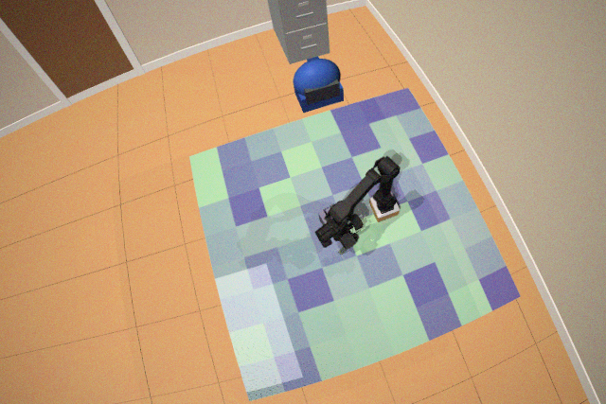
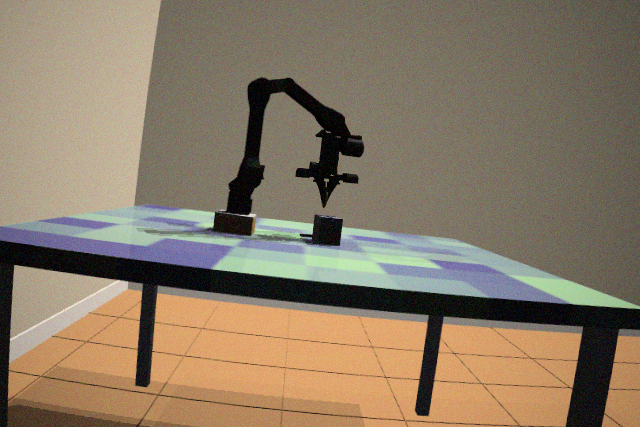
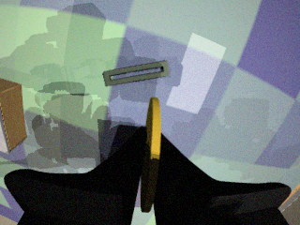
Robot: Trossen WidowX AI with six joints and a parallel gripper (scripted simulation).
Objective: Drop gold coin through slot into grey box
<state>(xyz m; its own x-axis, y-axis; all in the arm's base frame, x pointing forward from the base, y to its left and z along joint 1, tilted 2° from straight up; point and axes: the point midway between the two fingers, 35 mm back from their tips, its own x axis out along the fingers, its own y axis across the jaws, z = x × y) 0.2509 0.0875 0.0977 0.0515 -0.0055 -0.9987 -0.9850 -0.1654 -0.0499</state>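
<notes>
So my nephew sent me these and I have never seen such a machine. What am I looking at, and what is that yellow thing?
It is one black robot arm bolted to a checkered table. One picture looks down from the ceiling, one from the side, and one from a camera on the arm's wrist. The end effector, a two-fingered clamp, is shut on a thin gold coin, seen edge-on. Below it in the wrist view lies a narrow slot, turned crosswise to the coin. In the side view the clamp hangs above a dark box. The slot seems to be the groove of the coin's shallow holder, though the wrist view shows it faintly.
</notes>
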